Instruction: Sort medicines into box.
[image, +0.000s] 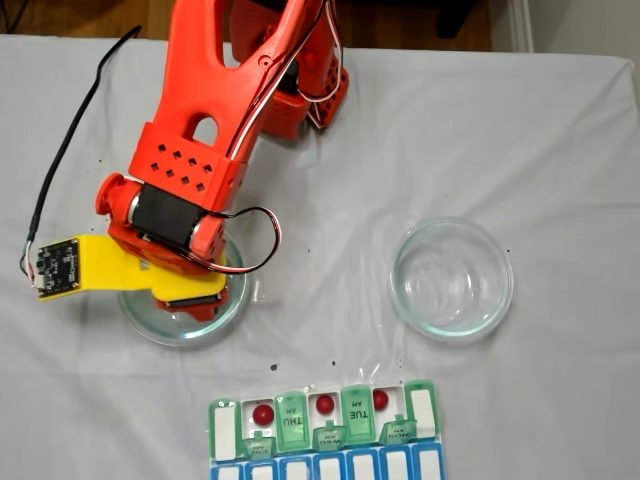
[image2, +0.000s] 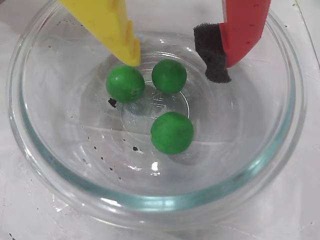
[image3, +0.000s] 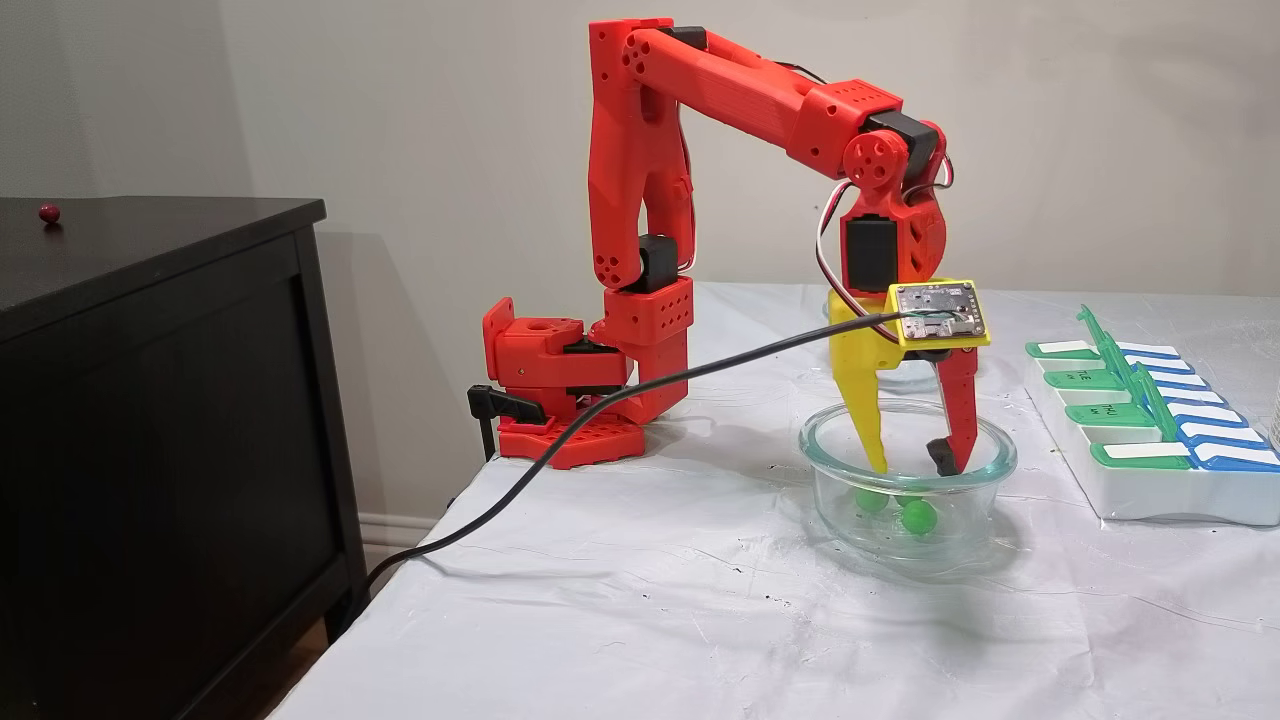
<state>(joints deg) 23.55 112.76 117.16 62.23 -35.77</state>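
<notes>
Even indoor light, soft shadows, small glints on the glass dish (image2: 150, 202); overhead fixed view slightly soft.

A table (image: 560, 130) draped in a wrinkled white cloth carries the red arm's base (image3: 560, 400) at its far edge in a fixed view. Taking the pill organizer (image: 325, 432) as landmark, one glass dish (image: 452, 278) sits just beyond it to the right, another glass dish (image: 160, 322) beyond it to the left.
</notes>
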